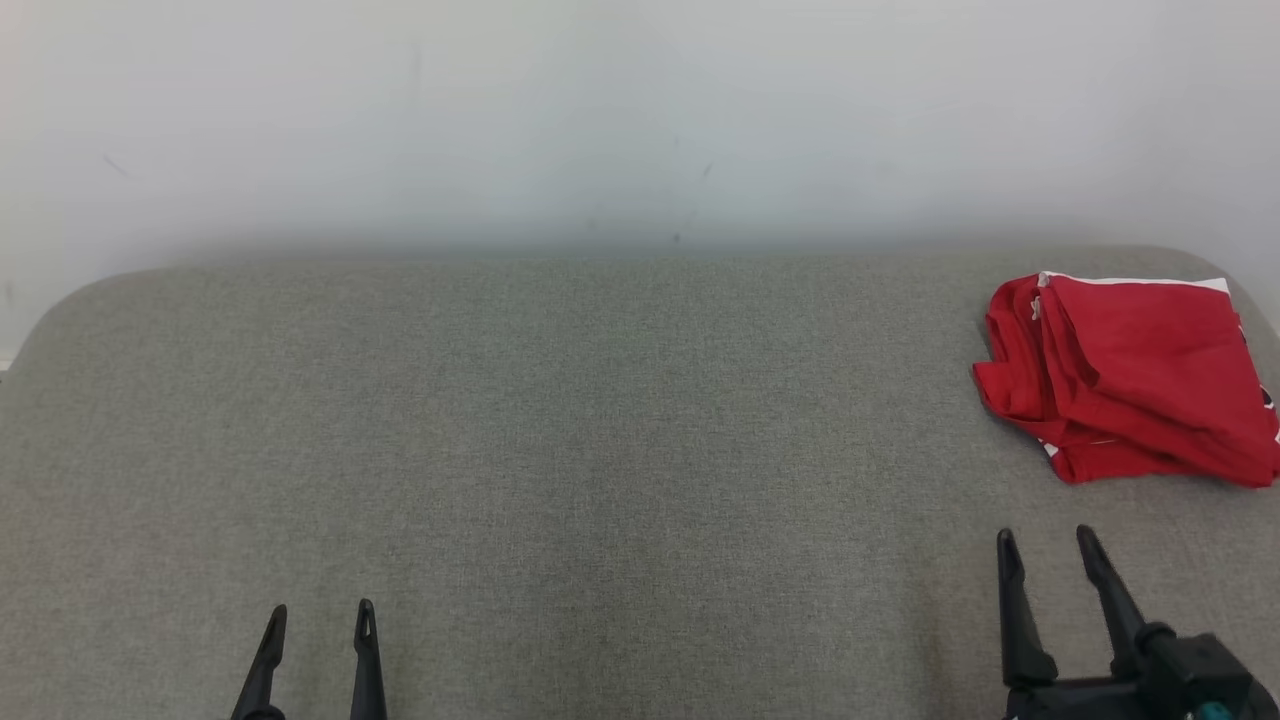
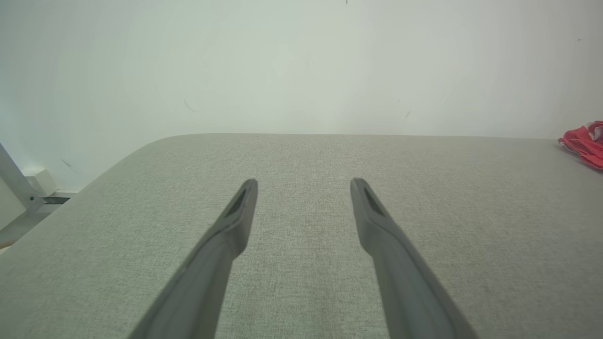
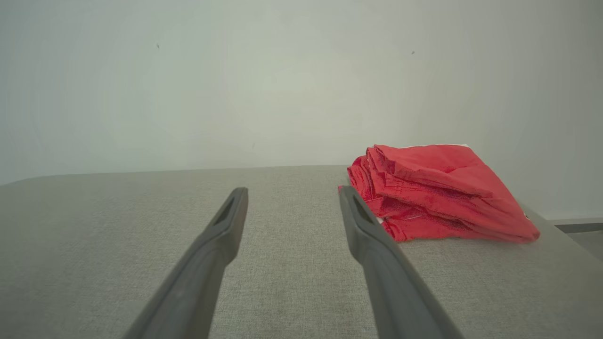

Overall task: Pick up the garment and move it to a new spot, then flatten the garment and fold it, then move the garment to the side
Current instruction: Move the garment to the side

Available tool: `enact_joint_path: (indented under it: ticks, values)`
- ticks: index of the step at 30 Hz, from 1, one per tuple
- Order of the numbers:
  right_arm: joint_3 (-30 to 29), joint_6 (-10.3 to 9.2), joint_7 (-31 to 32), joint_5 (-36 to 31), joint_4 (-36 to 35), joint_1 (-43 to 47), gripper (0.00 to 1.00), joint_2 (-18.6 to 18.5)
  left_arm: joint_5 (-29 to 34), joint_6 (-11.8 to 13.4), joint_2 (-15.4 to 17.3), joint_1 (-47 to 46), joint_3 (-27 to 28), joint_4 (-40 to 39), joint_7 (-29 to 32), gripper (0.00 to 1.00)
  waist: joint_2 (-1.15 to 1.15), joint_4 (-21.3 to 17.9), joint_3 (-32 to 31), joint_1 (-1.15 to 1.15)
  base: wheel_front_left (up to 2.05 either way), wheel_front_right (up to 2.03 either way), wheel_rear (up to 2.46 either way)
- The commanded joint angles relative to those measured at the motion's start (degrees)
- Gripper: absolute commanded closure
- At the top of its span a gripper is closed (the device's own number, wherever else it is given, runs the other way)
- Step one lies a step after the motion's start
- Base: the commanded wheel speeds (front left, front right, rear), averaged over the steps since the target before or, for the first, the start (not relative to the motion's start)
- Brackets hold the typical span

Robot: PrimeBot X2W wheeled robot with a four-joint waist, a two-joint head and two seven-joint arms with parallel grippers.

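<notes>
Looks like a bare test room or lab setup more than anyone's home, can't say for sure though. A big grey fabric-covered surface with rounded corners takes up the lower part of the head view, with a plain white wall behind it, a few scuffs on it. At the far left of the left wrist view there's a slanted metal strut and a small white box low by the wall.

The folded red garment runs off the head view's right edge.
</notes>
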Motion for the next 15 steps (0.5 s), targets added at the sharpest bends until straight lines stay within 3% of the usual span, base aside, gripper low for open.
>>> enact_joint_path:
  ticks: [1, 15]
  values:
    - [0.4, 0.03, 0.0, -0.7, -0.8, 1.4, 0.0, 0.6, 0.4, 0.5, 0.1, 0.6, -0.1, 0.2, -0.2, 0.0, 0.01, 0.2, -0.4, 0.01, 0.0, 0.0, 0.0]
    - [-0.5, 0.03, 0.0, -2.4, -3.0, 5.9, 0.0, 2.7, -0.4, 0.6, 0.1, 1.5, -0.3, 1.2, -0.2, 0.0, 0.01, -0.5, -1.4, 0.01, 0.0, 0.0, 0.0]
